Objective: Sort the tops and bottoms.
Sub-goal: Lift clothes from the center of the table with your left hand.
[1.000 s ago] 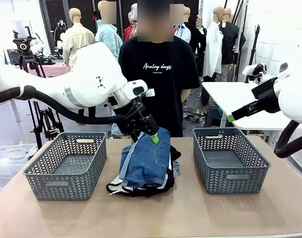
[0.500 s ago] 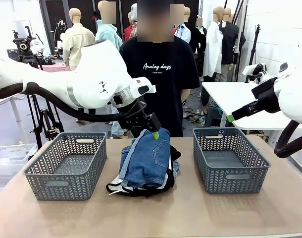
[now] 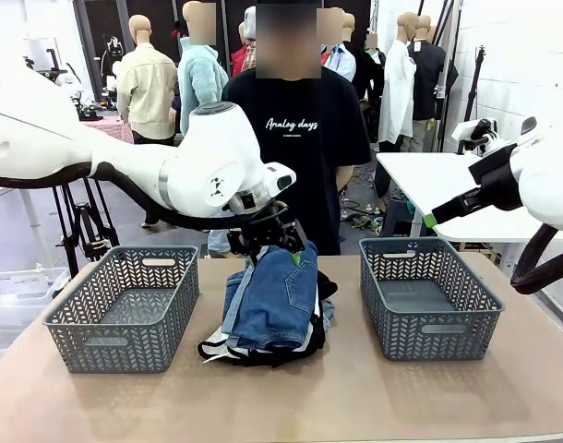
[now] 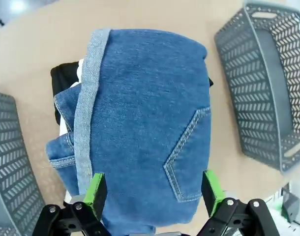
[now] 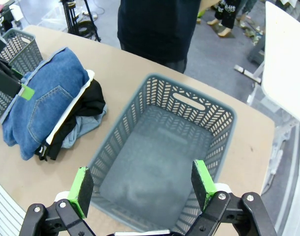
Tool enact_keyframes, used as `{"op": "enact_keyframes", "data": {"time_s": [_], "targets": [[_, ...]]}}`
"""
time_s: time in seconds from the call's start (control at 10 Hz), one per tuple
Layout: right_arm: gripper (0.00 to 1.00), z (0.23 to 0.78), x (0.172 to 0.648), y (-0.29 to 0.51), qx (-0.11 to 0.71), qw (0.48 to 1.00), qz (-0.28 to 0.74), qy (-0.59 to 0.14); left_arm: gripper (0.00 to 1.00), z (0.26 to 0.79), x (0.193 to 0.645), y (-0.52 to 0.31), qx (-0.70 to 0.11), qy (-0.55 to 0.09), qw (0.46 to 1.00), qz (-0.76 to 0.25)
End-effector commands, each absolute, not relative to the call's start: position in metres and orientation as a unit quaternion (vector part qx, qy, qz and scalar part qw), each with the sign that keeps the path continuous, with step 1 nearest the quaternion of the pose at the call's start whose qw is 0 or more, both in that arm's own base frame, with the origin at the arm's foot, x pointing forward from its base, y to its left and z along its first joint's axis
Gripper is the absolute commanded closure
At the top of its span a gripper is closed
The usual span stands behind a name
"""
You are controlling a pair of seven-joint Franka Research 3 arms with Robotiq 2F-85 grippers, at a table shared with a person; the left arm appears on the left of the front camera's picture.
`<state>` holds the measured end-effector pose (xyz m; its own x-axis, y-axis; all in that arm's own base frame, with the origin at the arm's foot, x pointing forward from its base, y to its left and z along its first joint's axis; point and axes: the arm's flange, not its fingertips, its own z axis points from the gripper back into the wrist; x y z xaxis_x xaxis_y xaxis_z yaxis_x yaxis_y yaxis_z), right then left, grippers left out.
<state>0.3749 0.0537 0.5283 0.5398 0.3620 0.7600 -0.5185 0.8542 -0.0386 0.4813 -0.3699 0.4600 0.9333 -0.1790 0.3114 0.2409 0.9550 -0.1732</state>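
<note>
Left tool [image 4: 154,189], spread, hovered over jeans [image 4: 140,108]; good grasp likely needed one denim fold pinched, w/o dragging tops [image 4: 62,81] beneath. Right tool [image 5: 140,189] spread, empty.

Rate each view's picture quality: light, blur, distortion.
Front view: even indoor light, soft shadow under the clothes pile, no blur. Left wrist view: wide lens bows the rim of the grey basket; blue denim sharp to its stitching. Right wrist view: same bowing; the white table glares.
</note>
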Motion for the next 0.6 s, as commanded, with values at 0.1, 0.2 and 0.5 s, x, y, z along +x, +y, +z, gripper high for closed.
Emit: {"op": "enact_keyframes", "data": {"time_s": [0.1, 0.2, 0.5], "targets": [[0.0, 0.526, 0.376, 0.054, 0.1, 0.871, 0.249, -0.411, 0.0, 0.458, 0.496, -0.387, -0.044, -0.152, 0.985, -0.068], [0.0, 0.526, 0.376, 0.054, 0.1, 0.871, 0.249, -0.411, 0.0, 0.454, 0.499, -0.39, -0.037, -0.152, 0.986, -0.065], [0.0, 0.526, 0.376, 0.054, 0.1, 0.871, 0.249, -0.411, 0.0, 0.441, 0.505, -0.396, -0.038, -0.161, 0.984, -0.071]]}}
